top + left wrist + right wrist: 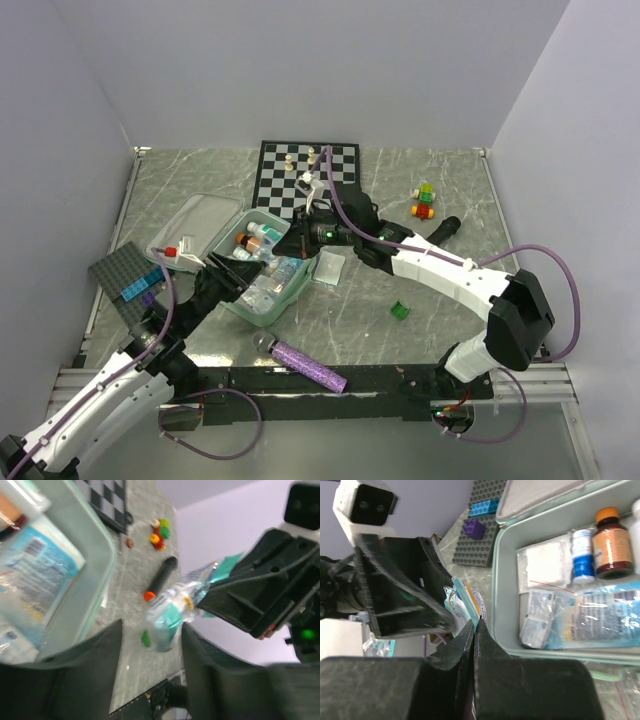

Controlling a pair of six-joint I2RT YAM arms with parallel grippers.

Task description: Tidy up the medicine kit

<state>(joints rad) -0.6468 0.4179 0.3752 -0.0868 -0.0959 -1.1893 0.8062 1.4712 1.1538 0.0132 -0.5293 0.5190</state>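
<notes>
Closest to us, a sparkly purple microphone point(310, 366) lies on the marbled surface point(360, 330), with a little green block point(400, 310) off to its right. Just past that sits the medicine kit point(495, 590), left of centre, with its lid point(197, 222) flipped open to the left. Inside we can make out a brown bottle with an orange cap point(613, 545), a white and blue bottle point(582, 555) and some bagged bits. Both arms meet in the air above the open kit. The right gripper point(473, 624) is pinched tight on the edge of a teal packet point(167, 617). The left gripper point(152, 630) has its jaws partway apart around that packet, not squeezing it as far as we can see. A dark studded plate point(112, 268) lies left of the kit, and a clear bag point(328, 268) right of it. Further back are a black marker point(445, 229), some coloured bricks point(424, 202) and the chessboard point(308, 172).
</notes>
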